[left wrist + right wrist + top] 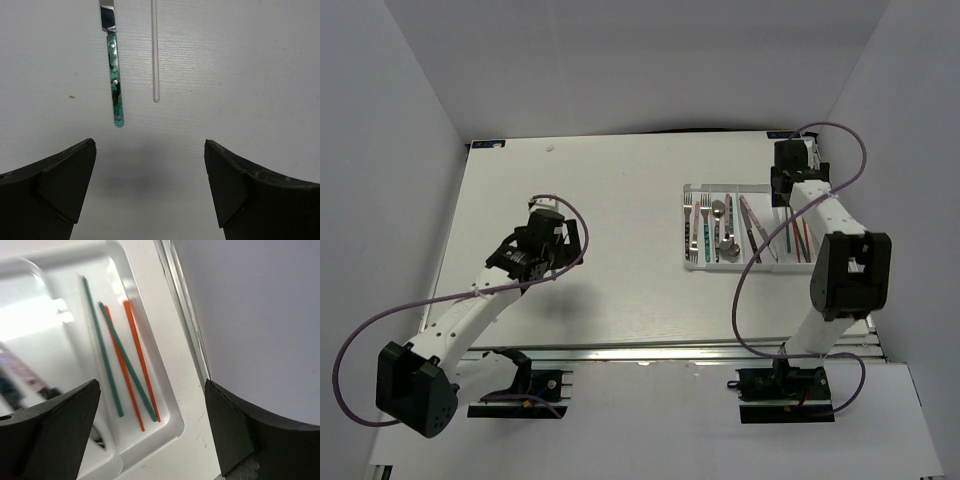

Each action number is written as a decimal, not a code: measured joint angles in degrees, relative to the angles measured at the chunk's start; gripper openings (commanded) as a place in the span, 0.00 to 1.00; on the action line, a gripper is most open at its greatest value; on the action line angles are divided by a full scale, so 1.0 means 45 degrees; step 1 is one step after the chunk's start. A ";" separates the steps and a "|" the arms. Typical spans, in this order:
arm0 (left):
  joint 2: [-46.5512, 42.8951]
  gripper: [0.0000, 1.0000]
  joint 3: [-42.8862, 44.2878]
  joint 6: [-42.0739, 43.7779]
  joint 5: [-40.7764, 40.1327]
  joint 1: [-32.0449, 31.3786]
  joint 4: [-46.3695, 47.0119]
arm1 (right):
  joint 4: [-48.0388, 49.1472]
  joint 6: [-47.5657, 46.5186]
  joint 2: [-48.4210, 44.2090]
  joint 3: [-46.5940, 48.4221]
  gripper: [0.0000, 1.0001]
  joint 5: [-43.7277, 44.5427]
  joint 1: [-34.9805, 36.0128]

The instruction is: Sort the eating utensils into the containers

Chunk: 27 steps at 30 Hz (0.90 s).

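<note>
White tabletop [240, 75]. Left claw [150, 147]: jaws apart, empty, hovering just near of a teal-handled knife [115, 85]. Right claw [150, 385]: apart, empty, above chopsticks [127, 362] in the tray's [160, 437] rightmost slot. Risk: the flat, thin knife could slip a pinch.

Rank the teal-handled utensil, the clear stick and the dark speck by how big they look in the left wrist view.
1. teal-handled utensil: longest and widest, though it runs off the top edge.
2. clear stick: thinner and ending higher, also cut off at the top.
3. dark speck: tiny.
</note>
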 measured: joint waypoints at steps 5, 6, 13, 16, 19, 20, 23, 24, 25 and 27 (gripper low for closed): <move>0.1676 0.98 0.0520 -0.0986 0.0442 0.0107 0.0233 | 0.0403 0.0719 -0.3075 -0.0248 0.89 -0.1447 0.1224; 0.2273 0.98 0.0763 -0.1166 0.0563 0.0175 0.0379 | 0.0738 0.0952 -0.3915 -0.0544 0.89 -0.2225 0.1525; 0.6683 0.87 0.2477 -0.1802 0.1224 0.1316 0.1166 | 0.3755 0.2759 -0.9054 -0.4682 0.83 -0.9865 0.2521; 0.7883 0.69 0.3104 -0.1841 0.1234 0.1642 0.1030 | 0.4158 0.3274 -0.9918 -0.6222 0.80 -1.1482 0.2817; 0.8548 0.58 0.3473 -0.1758 0.1457 0.1656 0.1078 | 0.4138 0.3512 -1.0350 -0.7048 0.78 -1.2366 0.2905; 0.8670 0.54 0.3487 -0.1749 0.1554 0.1656 0.1107 | 0.4129 0.3551 -1.0477 -0.7213 0.78 -1.2570 0.2905; 0.9039 0.37 0.3492 -0.1719 0.1855 0.1651 0.1054 | 0.4109 0.3638 -1.0841 -0.7436 0.77 -1.3148 0.2905; 0.9194 0.35 0.3512 -0.1637 0.1914 0.1637 0.0991 | 0.4143 0.3682 -1.0972 -0.7485 0.77 -1.3333 0.2905; 0.9248 0.34 0.3614 -0.1613 0.1962 0.1632 0.0996 | 0.4206 0.3735 -1.1089 -0.7543 0.77 -1.3474 0.2905; 0.9321 0.33 0.3682 -0.1598 0.2050 0.1622 0.0996 | 0.4289 0.3891 -1.1278 -0.7660 0.77 -1.3746 0.2905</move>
